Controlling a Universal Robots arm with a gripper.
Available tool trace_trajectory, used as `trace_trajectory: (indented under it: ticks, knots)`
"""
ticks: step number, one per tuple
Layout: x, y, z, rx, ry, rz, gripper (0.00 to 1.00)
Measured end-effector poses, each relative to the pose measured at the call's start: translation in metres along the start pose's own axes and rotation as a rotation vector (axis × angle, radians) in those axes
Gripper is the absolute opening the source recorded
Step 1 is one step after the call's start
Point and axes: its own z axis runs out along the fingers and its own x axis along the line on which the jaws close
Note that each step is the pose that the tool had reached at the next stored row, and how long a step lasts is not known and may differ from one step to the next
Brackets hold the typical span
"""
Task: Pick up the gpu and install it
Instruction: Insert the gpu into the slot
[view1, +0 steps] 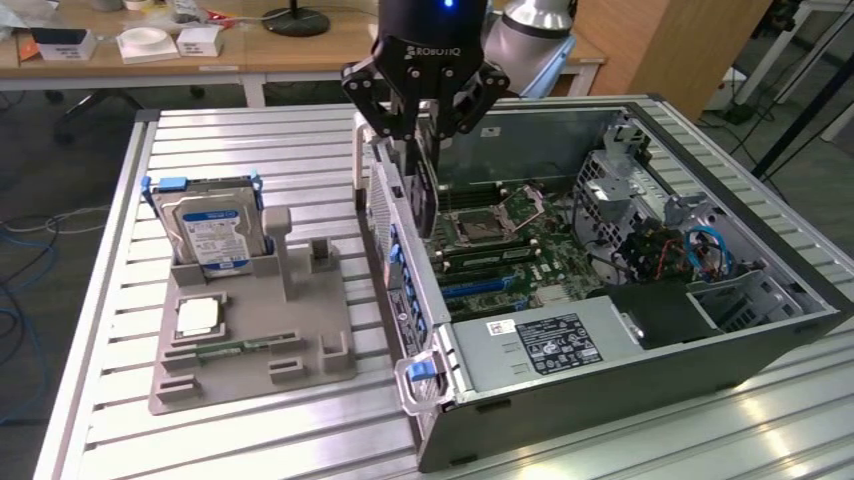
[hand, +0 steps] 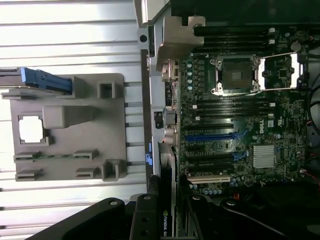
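GPU (view1: 424, 195) is hanging edge-down above the motherboard (view1: 534, 250), with the gripper (view1: 427, 130) jaws partly closed and clamping its top edge. Risk: the card is probably not lining up with the blue slot (hand: 215, 136) on the motherboard, so it could jam or slip.

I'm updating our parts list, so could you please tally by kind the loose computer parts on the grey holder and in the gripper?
hard drive: 1, standing in the grey holder
processor chip: 1, on the holder
memory stick: 1, on the holder
gpu: 1, held in the gripper
Total: 4
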Motion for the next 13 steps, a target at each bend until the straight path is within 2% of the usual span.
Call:
trace_trajectory:
  ticks: [13]
  knots:
    - [-0.016, 0.0011, 0.0004, 0.0, 0.0, -0.001, 0.26]
